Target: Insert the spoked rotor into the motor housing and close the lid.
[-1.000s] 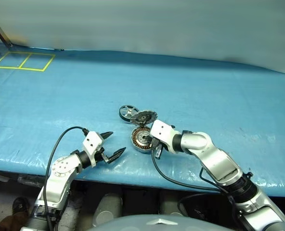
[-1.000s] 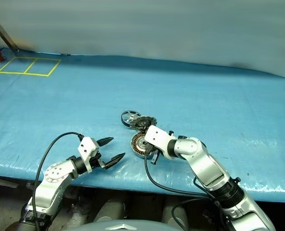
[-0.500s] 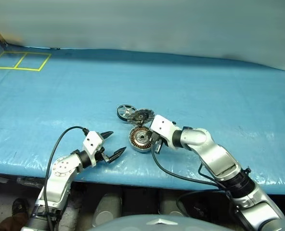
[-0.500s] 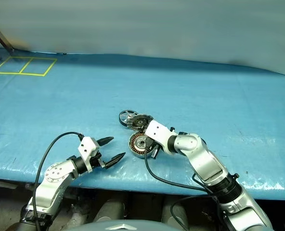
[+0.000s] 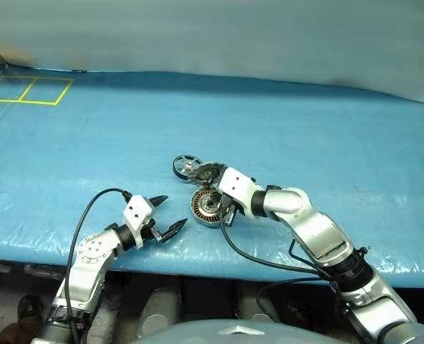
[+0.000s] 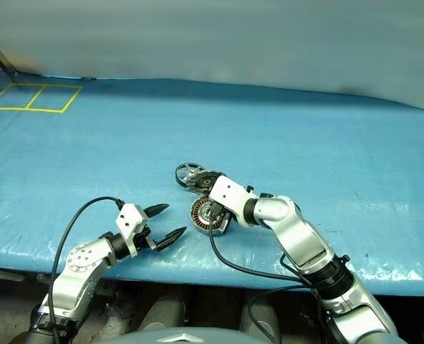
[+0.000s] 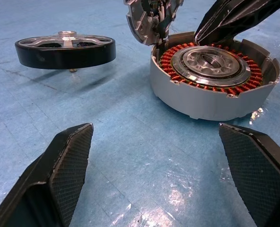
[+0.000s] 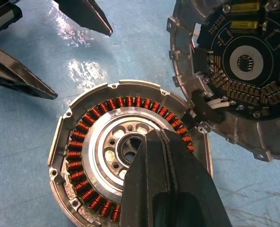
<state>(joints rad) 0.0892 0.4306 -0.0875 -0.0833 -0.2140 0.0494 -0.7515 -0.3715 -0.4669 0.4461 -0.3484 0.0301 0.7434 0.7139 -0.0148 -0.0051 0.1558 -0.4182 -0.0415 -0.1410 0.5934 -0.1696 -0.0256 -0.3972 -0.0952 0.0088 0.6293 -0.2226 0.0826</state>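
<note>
The shallow round silver motor housing (image 7: 214, 78) sits flat on the blue plastic-covered table (image 5: 326, 143), its open face turned straight up with the ring of copper-brown windings on show. Hinged up against its far edge stands the round lid (image 8: 239, 71), tilted steeply on its rim, with its circuit-board face and black hub angled back toward the housing; short white wires run between the two. Just beside them, on the robot's left and a little farther out, the small silver spoked rotor with its dark outer rim (image 7: 65, 46) lies flat, axle vertical, apart from the housing.

The right gripper (image 8: 166, 151) has its black fingers pressed together, holding nothing, with the tips poised over the housing's central hub; whether they touch it is unclear. The left gripper (image 5: 166, 216) hangs near the table's front edge with its fingers spread wide, pointing at the housing from well short of it.

Against a second ago, the right gripper has crept a touch toward the robot's left and farther out, closer over the lid and housing. The left gripper has not budged. Rotor, housing and lid keep the same arrangement with one another.
</note>
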